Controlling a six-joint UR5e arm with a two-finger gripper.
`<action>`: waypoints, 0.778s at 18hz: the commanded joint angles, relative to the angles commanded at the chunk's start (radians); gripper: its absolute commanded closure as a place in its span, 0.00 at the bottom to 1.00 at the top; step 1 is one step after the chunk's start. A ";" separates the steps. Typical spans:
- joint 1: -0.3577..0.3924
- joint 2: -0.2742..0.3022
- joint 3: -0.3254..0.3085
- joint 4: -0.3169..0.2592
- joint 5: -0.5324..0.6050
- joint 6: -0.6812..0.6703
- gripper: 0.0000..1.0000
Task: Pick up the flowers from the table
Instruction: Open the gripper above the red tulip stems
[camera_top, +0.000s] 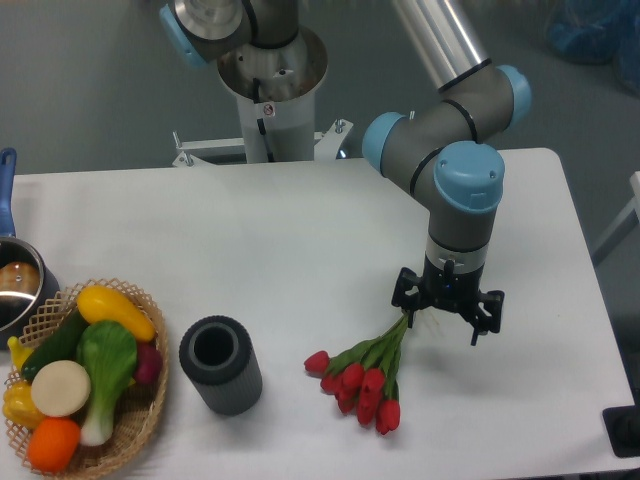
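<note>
The flowers (362, 380) are a small bunch of red tulip buds on green stems. They lie on the white table (300, 230) at the front right, buds toward the front and stem ends pointing up-right. My gripper (447, 308) points straight down right at the stem ends (403, 328), which reach its left side. The fingertips are in view: the jaws stand wide open above the table and do not hold the stems.
A dark grey cylindrical cup (220, 364) stands left of the flowers. A wicker basket (150, 400) of toy vegetables sits at the front left corner. A pot with a blue handle (12, 280) is at the left edge. The arm's base (270, 90) stands behind the table.
</note>
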 joint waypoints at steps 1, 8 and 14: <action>-0.002 0.000 -0.002 0.003 0.002 0.006 0.00; -0.003 0.003 -0.020 0.005 -0.005 0.062 0.00; -0.005 -0.005 -0.046 0.005 -0.003 0.063 0.00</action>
